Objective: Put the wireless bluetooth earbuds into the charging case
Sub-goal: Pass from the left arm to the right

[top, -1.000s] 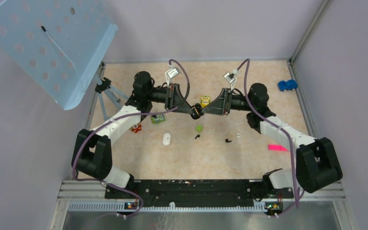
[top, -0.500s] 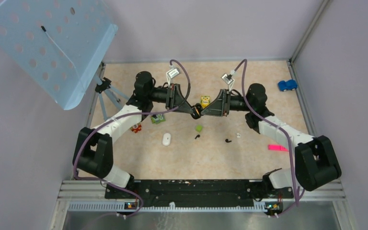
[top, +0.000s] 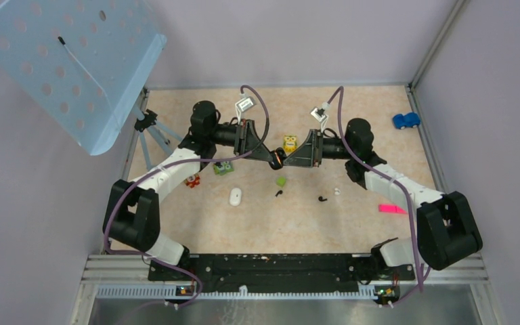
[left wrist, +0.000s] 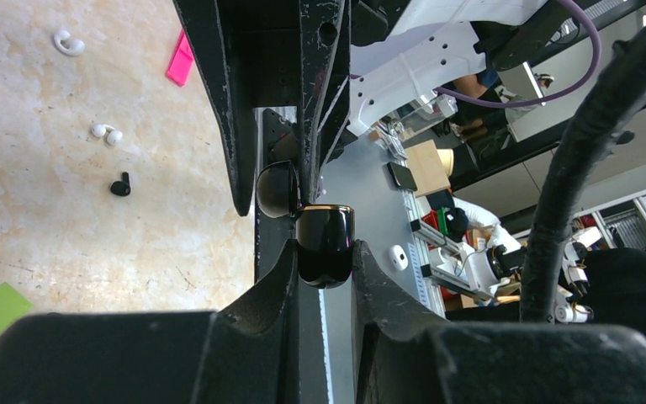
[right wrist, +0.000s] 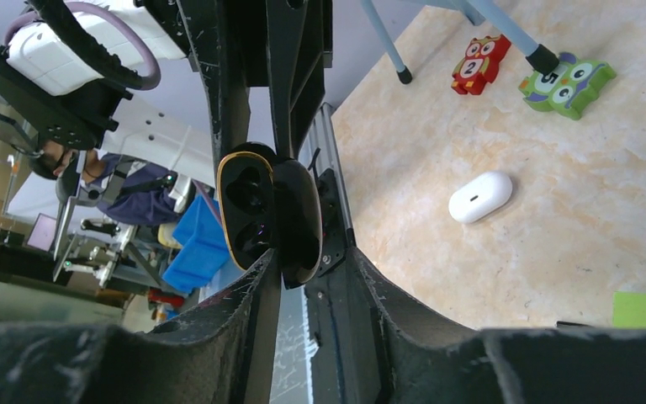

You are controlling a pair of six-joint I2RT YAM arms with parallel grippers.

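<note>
- The left gripper (left wrist: 324, 252) is clamped on the black charging case (left wrist: 325, 236), held above mid-bench with its lid (right wrist: 248, 215) open.
- The right gripper (right wrist: 311, 257) brackets the lid; I cannot tell whether it grips.
- The left black earbud (top: 279, 193) and the right black earbud (top: 322, 199) lie apart on the bench (top: 352, 230), nearer than the grippers.
- A green cube (top: 281, 181) sits just beyond the left black earbud, with a white pod (top: 235, 197) to its left.

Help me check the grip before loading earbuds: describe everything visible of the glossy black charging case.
The glossy black plastic charging case is rounded and hinged open, showing two dark wells inside a gold rim. It hangs above the beige table, one half pinched by the left gripper; the right gripper flanks the other half, grip unclear.
</note>
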